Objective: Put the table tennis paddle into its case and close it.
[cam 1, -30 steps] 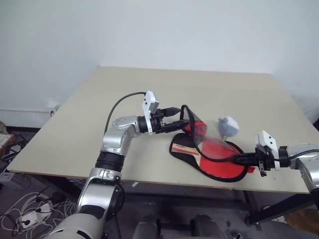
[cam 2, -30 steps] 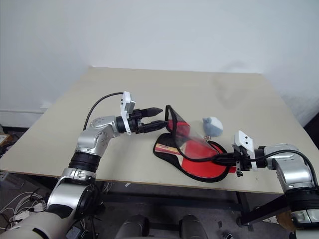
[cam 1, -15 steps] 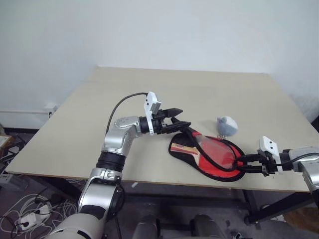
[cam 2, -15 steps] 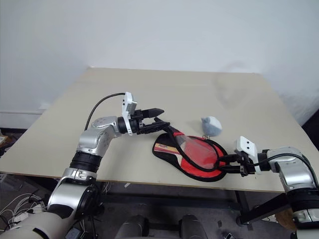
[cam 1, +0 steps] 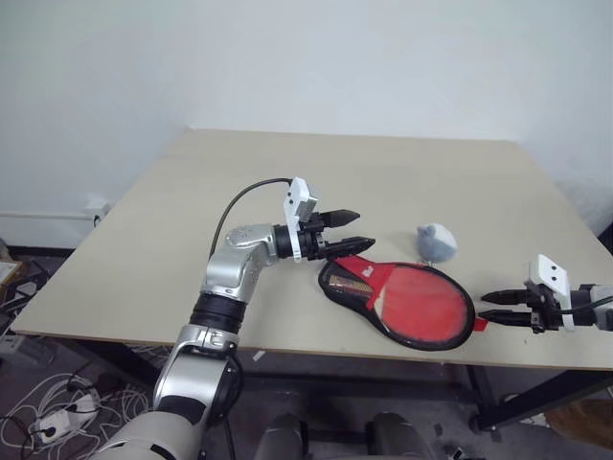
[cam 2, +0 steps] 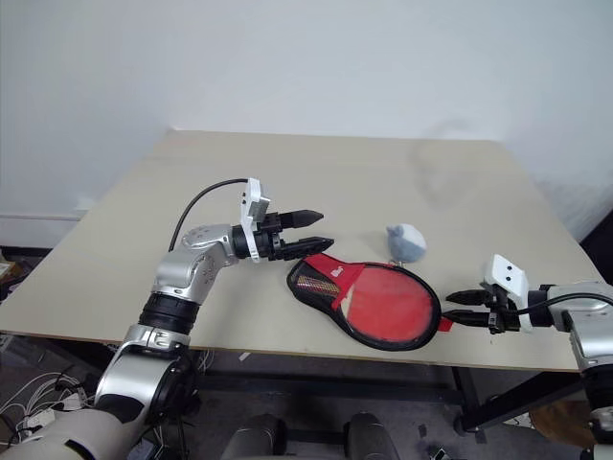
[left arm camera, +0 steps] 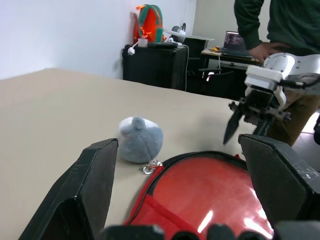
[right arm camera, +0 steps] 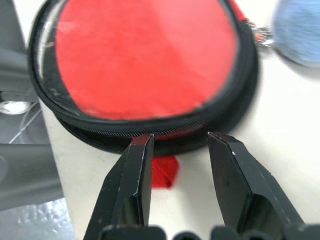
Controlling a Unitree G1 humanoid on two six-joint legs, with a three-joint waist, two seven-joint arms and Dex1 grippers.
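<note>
The case [cam 1: 421,307] lies flat on the table near its front edge, red clear-panel side up, with the black zipper rim [right arm camera: 150,131] around it. Through the panel I see the table tennis paddle [cam 2: 314,281]: its striped handle and red blade are inside. My left gripper [cam 1: 362,228] is open and hovers just above the case's narrow handle end. My right gripper [cam 1: 484,307] is open with nothing between its fingers. It stands a little to the right of the round end, by the small red tab [right arm camera: 164,172].
A small white-grey soft lump [cam 1: 438,241] lies just behind the case, joined to it by a short chain. The table edge [cam 1: 316,355] runs close in front. In the left wrist view a person [left arm camera: 272,25] stands beyond the table by desks.
The case's flap, standing up a second ago, has dropped flat over the paddle. My right gripper has let go of the round end, opened and drawn back to the right.
</note>
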